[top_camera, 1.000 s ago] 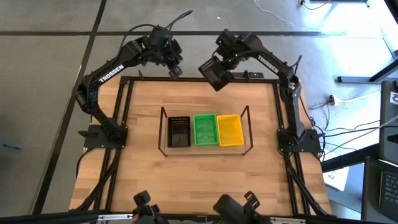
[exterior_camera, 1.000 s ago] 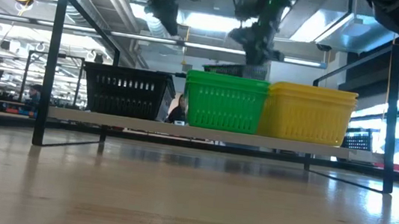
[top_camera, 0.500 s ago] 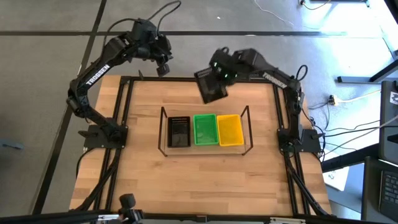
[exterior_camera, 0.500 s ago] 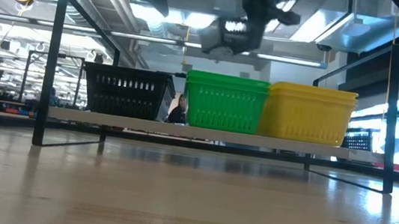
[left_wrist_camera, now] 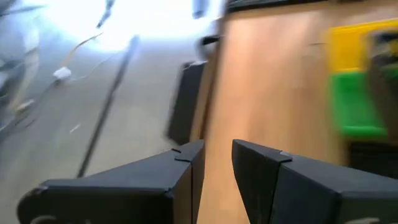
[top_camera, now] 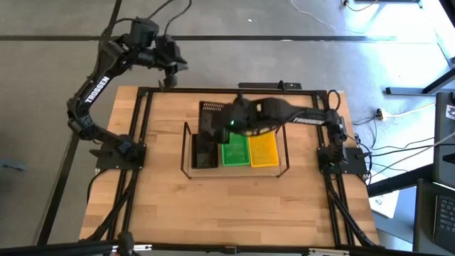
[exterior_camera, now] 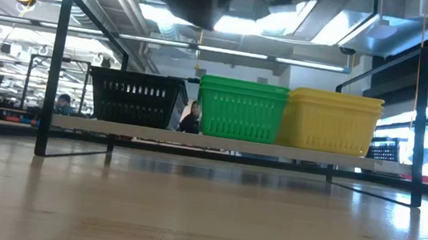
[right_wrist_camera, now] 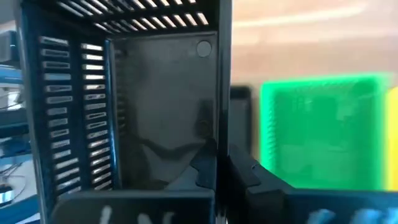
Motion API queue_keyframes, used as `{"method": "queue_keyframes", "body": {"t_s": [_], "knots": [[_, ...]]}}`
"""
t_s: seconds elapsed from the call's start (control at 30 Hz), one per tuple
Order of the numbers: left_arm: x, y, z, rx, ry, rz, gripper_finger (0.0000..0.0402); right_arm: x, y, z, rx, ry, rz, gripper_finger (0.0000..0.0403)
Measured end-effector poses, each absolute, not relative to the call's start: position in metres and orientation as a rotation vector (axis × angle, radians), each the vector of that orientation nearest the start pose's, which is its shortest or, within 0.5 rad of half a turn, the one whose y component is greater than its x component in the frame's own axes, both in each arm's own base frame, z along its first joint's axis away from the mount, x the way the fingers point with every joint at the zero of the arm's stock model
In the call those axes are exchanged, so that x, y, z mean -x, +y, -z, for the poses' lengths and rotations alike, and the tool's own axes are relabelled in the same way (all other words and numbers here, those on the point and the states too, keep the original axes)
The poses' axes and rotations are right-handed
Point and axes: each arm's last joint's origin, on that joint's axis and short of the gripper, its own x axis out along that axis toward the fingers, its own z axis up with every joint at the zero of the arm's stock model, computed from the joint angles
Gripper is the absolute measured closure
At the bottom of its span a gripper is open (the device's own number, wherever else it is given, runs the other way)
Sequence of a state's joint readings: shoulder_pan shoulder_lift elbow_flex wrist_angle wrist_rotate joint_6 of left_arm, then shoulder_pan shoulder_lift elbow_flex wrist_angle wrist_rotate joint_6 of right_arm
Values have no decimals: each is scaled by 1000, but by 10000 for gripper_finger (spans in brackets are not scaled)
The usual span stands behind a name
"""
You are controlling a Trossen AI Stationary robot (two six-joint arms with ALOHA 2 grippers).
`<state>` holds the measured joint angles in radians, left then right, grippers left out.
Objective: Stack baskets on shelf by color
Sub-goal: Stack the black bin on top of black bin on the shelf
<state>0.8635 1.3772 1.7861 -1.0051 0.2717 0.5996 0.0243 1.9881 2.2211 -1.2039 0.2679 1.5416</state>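
Black basket (top_camera: 209, 121): perforated slotted walls, flared rim, carried tilted above shelf (top_camera: 186, 153) left end, over seated black one (exterior_camera: 137, 98). Right gripper (right_wrist_camera: 217, 165) clamped on its wall. Left gripper (top_camera: 169, 66) beyond table's far-left corner, fingers slightly parted, empty.

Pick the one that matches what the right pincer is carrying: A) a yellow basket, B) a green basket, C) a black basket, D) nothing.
C: the right pincer is shut on the wall of a black basket, held above the shelf near the black basket already there.
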Motion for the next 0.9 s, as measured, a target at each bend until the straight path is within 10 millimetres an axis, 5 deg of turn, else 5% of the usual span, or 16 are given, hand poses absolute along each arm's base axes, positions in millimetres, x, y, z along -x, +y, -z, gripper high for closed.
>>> {"method": "queue_keyframes", "body": {"t_s": [0.2, 0.47, 0.9], "knots": [[-148, 159, -465, -234, 593, -120, 328, -428, 18, -337, -1321, 518, 861, 403], [-132, 137, -470, -228, 561, -29, 328, -443, 21, -289, -1396, 462, 809, 403], [-131, 136, -471, -223, 555, -33, 328, -437, 27, -269, -1365, 581, 857, 403]]}}
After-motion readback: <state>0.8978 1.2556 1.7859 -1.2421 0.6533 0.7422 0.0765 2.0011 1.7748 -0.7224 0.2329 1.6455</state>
